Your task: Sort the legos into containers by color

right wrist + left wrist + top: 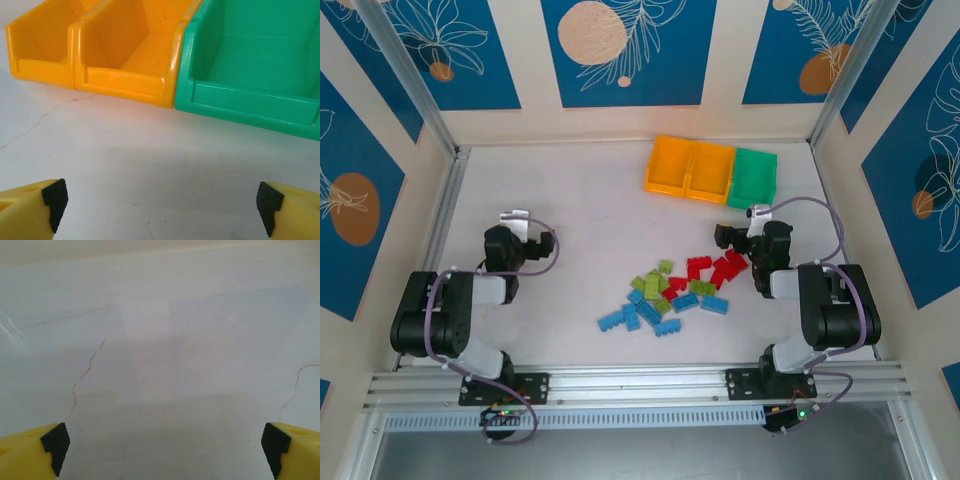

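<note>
Now | left tool (163,449) wide open, empty | right tool (162,204) likewise, facing containers (125,80) | legos (698,267) clustered near it

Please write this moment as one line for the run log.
legos: mixed pile on table, unsorted | bins: no brick seen inside | left gripper: open, holding nothing | right gripper: open, holding nothing, facing bins

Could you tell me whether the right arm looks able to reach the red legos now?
Probably yes: the red legos lie loose right beside the open, empty right tool, nothing between them.
</note>
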Controlling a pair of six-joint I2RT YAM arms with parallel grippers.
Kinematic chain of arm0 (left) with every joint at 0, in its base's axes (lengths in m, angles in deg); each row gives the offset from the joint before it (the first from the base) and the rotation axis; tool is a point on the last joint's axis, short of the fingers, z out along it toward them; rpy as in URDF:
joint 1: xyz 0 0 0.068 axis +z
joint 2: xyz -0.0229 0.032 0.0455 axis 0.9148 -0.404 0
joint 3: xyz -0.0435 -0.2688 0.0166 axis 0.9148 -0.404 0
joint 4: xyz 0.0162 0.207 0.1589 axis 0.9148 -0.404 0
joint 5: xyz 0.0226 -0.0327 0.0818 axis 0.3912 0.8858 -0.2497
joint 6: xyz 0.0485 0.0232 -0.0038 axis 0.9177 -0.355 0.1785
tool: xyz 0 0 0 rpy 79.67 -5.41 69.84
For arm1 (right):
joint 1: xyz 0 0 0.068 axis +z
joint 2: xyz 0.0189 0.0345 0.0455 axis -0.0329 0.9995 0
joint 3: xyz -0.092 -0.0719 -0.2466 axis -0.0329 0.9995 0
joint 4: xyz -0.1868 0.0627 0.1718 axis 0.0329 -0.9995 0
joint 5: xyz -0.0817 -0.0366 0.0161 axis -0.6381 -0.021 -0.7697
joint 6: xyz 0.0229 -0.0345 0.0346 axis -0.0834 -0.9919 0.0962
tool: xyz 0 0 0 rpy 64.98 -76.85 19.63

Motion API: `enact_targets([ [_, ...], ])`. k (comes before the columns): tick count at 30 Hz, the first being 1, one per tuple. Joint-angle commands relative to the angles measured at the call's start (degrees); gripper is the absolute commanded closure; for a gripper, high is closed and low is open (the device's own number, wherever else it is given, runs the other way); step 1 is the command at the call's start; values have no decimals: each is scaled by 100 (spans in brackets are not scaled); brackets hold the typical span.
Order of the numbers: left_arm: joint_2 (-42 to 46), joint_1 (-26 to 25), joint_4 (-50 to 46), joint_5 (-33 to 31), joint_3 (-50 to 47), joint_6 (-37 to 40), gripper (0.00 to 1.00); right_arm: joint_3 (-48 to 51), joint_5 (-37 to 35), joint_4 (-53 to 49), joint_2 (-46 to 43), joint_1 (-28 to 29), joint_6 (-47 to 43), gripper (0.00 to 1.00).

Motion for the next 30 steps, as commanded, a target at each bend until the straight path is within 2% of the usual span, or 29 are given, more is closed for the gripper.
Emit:
enact_targets([
  [1, -37, -26, 162, -46, -30, 61, 0, -81, 61, 80, -34, -10, -121, 1],
  [20, -37, -30, 162, -47, -33, 57, 0, -125, 60, -23, -137, -34, -69, 1],
  [21, -35, -24, 157, -45, -30, 61, 0, -217, -62, -307, -295, -22, -37, 1],
  [23, -34, -31, 162, -46, -31, 55, 0, -815, -324, -2076, -1035, 1, 280, 1],
  [26, -37, -29, 155, -46, -28, 53, 0, -1804, -497, -4734, -1798, -32, 1657, 1],
  [28, -34, -26, 161, -44, -31, 55, 0, -2490, -362, -6540, -2045, -6, 2658, 1],
  [30, -29, -30, 188, -46, -46, 61, 0, -2982, 109, -7815, -2077, 28, 3126, 1],
])
